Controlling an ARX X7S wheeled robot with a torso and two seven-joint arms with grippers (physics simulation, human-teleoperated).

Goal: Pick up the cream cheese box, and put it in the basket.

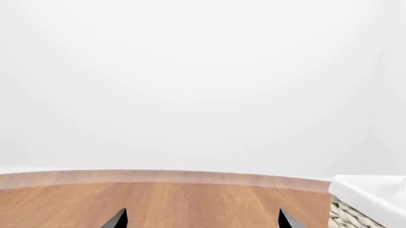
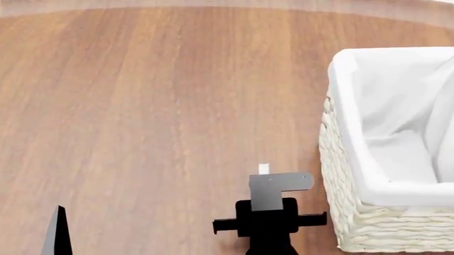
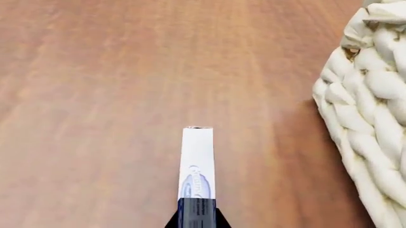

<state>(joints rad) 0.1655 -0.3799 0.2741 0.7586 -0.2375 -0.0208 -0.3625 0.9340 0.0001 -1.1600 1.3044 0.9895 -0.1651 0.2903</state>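
Right tool [image 2: 264, 178], black with a grey bracket on top, sat just beside the large cream-white woven wicker basket [image 2: 354, 223], off the basket's near outer wall, over the brown wood-grain desk [image 2: 142, 106]. It was clamped on the small thin white cream cheese box [image 3: 197, 156]; the right wrist view showed the box edge-on, its near end pinched between the dark fingertips [image 3: 197, 213] and the rest sticking straight out ahead of the tool. From the head view only a small white end of the box [image 2: 264, 169] showed past the grey bracket. Box stood outside the basket, apart from its woven wall [image 3: 368, 118], with desk wood showing all around it.

Box looked like a narrow white strip, plain toward the far end, with a bluish printed mark near the gripped end. Print too small to read.

Basket carried a white cloth liner [image 2: 397, 122] folded over its rim.

Left tool [image 1: 203, 219]: two dark fingertips [image 1: 117, 219] well apart, nothing between them, above bare desk on the far side of the right tool from the basket.
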